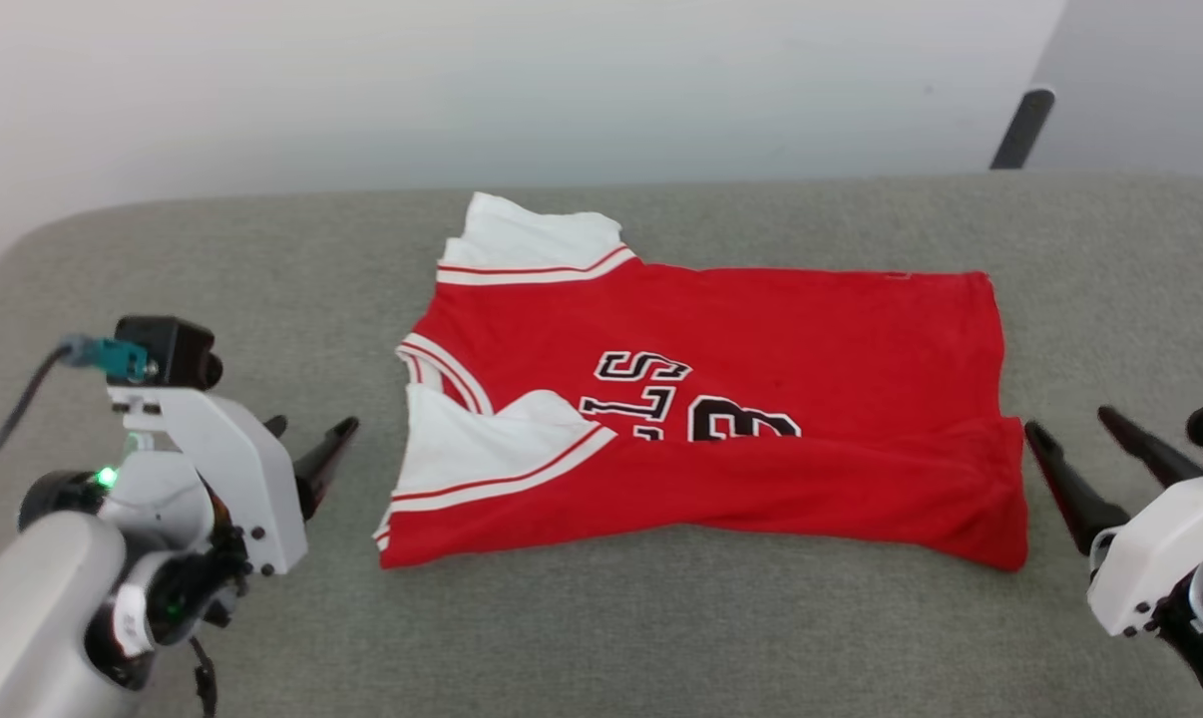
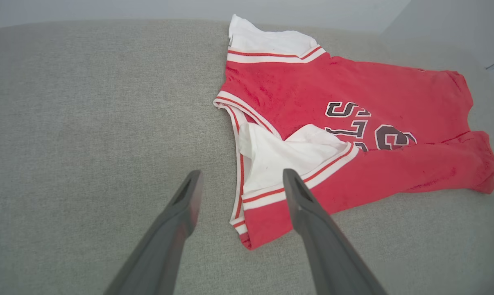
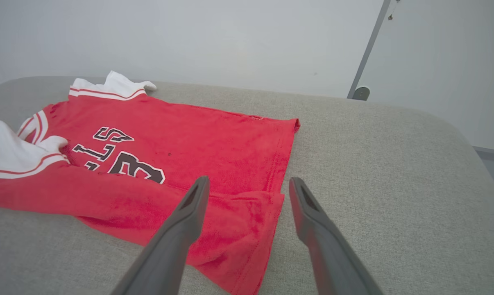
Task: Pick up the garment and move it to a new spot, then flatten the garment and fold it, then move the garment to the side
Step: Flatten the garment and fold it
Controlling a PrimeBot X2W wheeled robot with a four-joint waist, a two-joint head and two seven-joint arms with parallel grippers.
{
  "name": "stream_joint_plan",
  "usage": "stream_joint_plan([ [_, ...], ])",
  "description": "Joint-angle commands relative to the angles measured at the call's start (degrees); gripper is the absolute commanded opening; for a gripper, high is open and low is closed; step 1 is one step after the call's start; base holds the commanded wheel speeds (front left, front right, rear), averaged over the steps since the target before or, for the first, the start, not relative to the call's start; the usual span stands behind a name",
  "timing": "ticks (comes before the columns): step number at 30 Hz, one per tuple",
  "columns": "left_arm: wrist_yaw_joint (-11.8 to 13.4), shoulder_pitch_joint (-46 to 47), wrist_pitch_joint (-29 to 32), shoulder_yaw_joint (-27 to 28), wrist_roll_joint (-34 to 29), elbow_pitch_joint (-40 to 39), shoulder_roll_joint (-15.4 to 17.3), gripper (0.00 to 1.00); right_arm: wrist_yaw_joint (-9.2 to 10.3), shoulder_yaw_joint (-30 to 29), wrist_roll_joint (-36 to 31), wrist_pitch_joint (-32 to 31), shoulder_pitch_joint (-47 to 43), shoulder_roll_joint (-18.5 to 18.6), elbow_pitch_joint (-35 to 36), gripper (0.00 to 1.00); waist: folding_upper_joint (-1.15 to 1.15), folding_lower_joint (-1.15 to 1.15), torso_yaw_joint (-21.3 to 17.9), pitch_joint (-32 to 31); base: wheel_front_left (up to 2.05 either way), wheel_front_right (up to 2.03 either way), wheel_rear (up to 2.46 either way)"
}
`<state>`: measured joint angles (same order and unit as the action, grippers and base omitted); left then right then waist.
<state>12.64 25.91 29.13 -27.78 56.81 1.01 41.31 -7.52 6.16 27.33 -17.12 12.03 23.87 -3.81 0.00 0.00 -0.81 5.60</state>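
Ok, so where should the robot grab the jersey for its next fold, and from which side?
Probably the two far corners: the left end effector on the far white sleeve, the right end effector on the far hem corner, each coming in low from its own end. The jersey lies flat, its near edge already folded over.

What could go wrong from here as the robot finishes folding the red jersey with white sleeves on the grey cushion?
1. On the red jersey, the folded-over near strip lies rumpled at the hem; another fold may press creases in.
2. The near white sleeve sits bunched, so the open left gripper might pinch one layer and pull the fold apart.
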Motion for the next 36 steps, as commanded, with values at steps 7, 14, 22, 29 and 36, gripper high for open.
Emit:
stream_joint_plan([
  [7,2.62,2.96,10.14,-1.42,2.74,1.7,1.66,1.0,0.06,-3.35,-1.26,-1.96,-1.73,-2.49,3.42,1.0,0.0,0.0,-3.72,3.56,0.0,0.0,0.0],
  [14,4.31,4.33,17.43,-3.7,4.27,4.52,1.66,1.0,0.06,-4.39,-1.22,-2.64,-1.75,-3.94,4.61,1.0,0.0,0.0,-6.07,6.34,0.0,0.0,0.0],
  [22,4.15,5.04,19.27,-4.41,5.08,9.04,0.78,1.0,0.06,-4.84,-1.24,-2.43,-0.74,-4.78,4.46,1.0,0.0,0.0,-7.61,8.55,0.0,0.0,0.0],
  [29,3.0,5.73,20.7,-6.51,4.53,15.58,-0.54,1.0,0.06,-4.8,-0.68,-2.88,0.07,-5.13,4.25,1.0,0.0,0.0,-7.64,9.32,0.0,0.0,0.0],
  [36,0.71,6.07,22.27,-7.92,5.72,20.12,-2.95,0.0,0.06,-3.58,0.3,-6.4,-0.26,-4.38,4.27,1.0,0.0,0.0,-7.0,9.12,0.0,0.0,0.0],
])
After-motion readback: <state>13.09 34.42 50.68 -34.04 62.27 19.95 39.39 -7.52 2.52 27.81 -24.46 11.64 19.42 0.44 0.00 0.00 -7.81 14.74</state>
